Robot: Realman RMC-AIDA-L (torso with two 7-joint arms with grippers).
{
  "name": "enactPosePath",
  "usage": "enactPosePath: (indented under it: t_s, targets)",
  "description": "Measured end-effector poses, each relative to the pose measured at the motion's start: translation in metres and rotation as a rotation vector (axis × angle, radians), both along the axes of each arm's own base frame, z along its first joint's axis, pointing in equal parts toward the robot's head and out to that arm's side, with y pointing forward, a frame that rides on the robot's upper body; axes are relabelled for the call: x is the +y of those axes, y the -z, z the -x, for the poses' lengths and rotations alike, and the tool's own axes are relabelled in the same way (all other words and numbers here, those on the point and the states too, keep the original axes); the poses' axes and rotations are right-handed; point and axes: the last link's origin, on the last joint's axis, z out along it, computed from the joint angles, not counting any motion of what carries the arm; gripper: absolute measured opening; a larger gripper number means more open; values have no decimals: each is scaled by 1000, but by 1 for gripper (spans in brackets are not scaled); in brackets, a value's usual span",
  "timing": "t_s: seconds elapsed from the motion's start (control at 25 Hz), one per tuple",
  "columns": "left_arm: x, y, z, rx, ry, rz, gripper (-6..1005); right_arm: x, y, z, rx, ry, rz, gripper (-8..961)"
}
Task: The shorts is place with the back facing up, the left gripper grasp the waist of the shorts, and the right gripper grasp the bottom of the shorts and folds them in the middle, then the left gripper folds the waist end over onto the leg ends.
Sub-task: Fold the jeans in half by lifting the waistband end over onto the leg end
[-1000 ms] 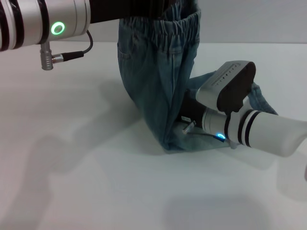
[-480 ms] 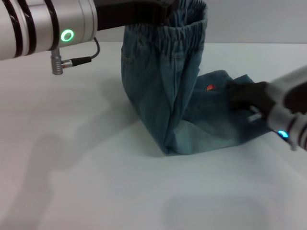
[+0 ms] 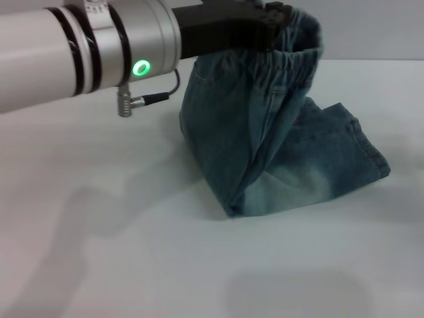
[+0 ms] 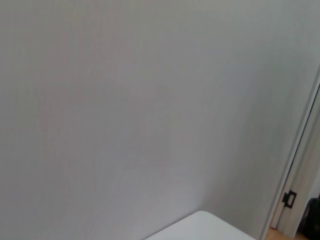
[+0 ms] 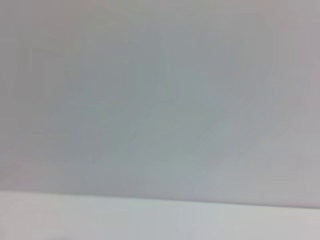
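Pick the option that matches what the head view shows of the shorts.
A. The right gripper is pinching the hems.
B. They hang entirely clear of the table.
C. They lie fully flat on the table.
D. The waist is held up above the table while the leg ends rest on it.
D: the left gripper holds the waist raised, while the legs of the shorts rest on the table.

The left gripper (image 3: 268,23) sits at twelve o'clock, above the table (image 3: 99,265), holding the waist (image 3: 291,63) aloft; the shorts (image 3: 265,152) hang beneath, legs lying toward three o'clock.
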Motion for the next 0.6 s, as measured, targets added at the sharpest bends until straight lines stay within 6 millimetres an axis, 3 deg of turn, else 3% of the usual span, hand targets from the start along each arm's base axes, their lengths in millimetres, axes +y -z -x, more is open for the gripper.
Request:
enactPosePath:
  t_s: [0.2,0.6]
  targets:
    - [-1,21,-5,-30,6,9,59,-18,-23,-15,-32,42,-68,-2]
    - [-8,94,-1,-8,21,20,56,-26,-24,-21,-41,61,-69,-2]
